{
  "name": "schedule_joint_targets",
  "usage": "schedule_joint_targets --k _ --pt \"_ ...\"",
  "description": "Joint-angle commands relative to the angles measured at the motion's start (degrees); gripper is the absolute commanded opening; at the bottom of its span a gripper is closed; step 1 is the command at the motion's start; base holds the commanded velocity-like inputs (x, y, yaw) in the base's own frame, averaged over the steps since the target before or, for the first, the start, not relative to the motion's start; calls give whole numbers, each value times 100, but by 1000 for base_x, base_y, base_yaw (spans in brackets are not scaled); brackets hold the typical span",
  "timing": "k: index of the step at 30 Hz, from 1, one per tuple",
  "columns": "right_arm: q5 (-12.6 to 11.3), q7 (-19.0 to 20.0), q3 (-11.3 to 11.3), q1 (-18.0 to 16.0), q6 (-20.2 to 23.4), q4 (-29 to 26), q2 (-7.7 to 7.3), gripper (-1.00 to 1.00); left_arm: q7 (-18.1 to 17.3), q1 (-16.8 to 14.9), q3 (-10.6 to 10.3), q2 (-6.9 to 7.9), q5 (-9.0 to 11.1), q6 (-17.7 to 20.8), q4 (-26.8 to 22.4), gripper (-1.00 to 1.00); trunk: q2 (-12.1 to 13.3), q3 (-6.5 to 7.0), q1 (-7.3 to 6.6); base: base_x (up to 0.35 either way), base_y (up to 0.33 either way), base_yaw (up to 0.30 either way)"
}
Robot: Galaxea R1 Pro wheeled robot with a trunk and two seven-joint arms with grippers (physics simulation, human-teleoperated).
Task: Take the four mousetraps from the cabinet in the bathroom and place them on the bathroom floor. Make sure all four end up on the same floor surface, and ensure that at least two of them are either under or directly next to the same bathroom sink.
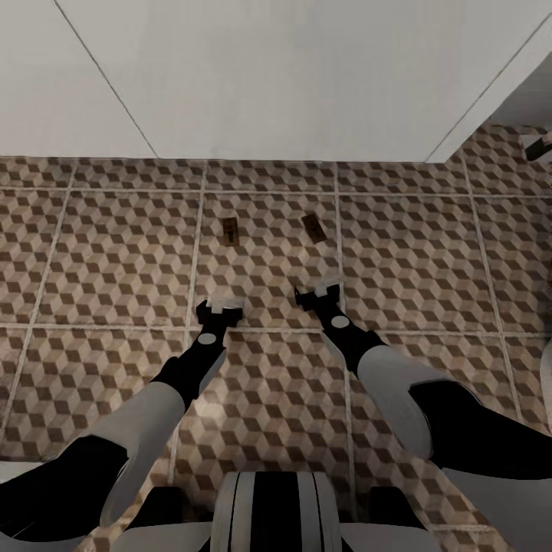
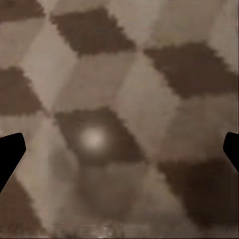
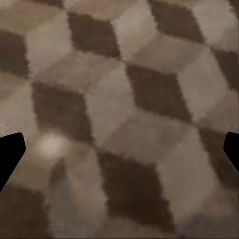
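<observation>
Two mousetraps lie flat on the bathroom floor [image 1: 115,261], one [image 1: 230,231] ahead of my left gripper [image 1: 220,305] and the other [image 1: 313,226] ahead of my right gripper [image 1: 323,290]. Both are small dark brown rectangles with darker markings. They sit just in front of a wide white unit [image 1: 291,77] that looks like the sink's vanity. Both grippers hang low over the tiles, a short way back from the traps. In the left wrist view my left gripper [image 2: 119,149] is open over bare tile. The right gripper [image 3: 119,149] is open over tile too. The cabinet is out of view.
The cube-patterned tiles stretch to both sides and back toward my base [image 1: 276,514]. A dark object [image 1: 538,146] shows at the far right beyond the white unit's corner. A white edge [image 1: 547,383] stands at the right border.
</observation>
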Motion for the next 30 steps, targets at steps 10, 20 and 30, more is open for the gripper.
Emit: schedule_joint_targets --k 10,20,30 --pt "35 -58 43 -4 -14 8 0 100 48 3 -43 4 18 -16 11 100 -1 -2 -4 -339 0 0" --pt "35 -57 43 -4 -17 18 0 100 48 9 -42 -4 18 -17 12 100 -1 -2 -4 -339 0 0" --pt "35 -58 43 -4 -17 25 0 100 48 37 -44 -5 18 -17 9 100 -1 -2 -4 -339 0 0"
